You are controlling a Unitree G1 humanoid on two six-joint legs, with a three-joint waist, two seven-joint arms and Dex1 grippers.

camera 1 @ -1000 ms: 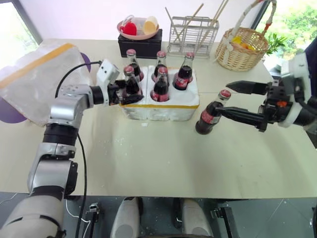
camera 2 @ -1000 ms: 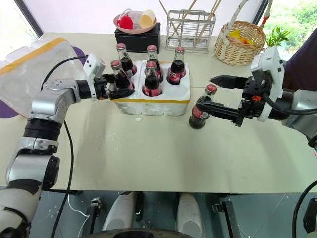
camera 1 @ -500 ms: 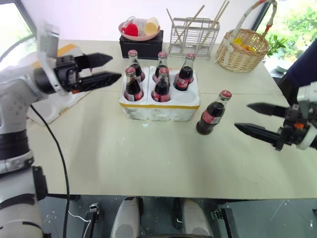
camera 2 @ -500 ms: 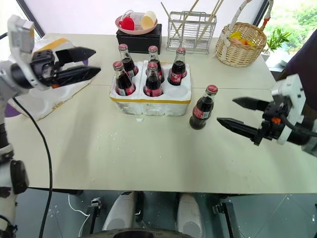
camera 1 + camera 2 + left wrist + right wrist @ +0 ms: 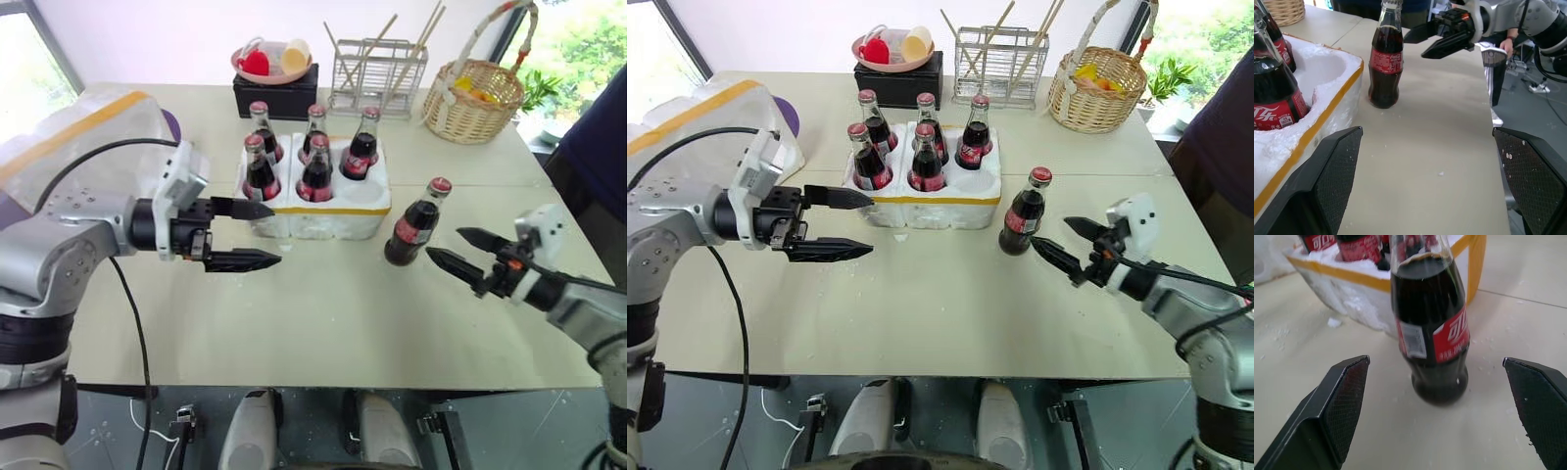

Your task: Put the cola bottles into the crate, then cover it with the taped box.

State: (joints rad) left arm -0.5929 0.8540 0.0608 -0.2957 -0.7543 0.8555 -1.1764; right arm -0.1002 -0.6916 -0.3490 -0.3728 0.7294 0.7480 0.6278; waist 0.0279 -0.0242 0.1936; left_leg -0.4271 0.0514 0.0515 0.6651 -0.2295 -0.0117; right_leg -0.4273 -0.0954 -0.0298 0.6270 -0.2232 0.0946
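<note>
The crate [image 5: 333,209], a low white foam tray with a yellow band, sits mid-table with several cola bottles [image 5: 315,174] upright in its wells. One more cola bottle [image 5: 416,227] stands on the table just right of it. My left gripper [image 5: 265,233] hovers open in front of the crate's left end, pointing right, nothing between its fingers. My right gripper [image 5: 446,245] is open, low over the table, a short way right of the loose bottle [image 5: 1432,333] and pointing at it. The taped box [image 5: 78,137] lies at the far left, partly behind my left arm.
Along the back edge stand a black box with a pink plate [image 5: 277,83], a wire rack of sticks [image 5: 377,69] and a wicker basket [image 5: 475,93]. A person's dark sleeve [image 5: 598,147] shows at the right edge. Bare tabletop lies in front of the crate.
My left gripper pulled out from around the front-left bottle in the crate and came back toward me. My right gripper let the loose bottle stand and dropped lower, away to its right.
</note>
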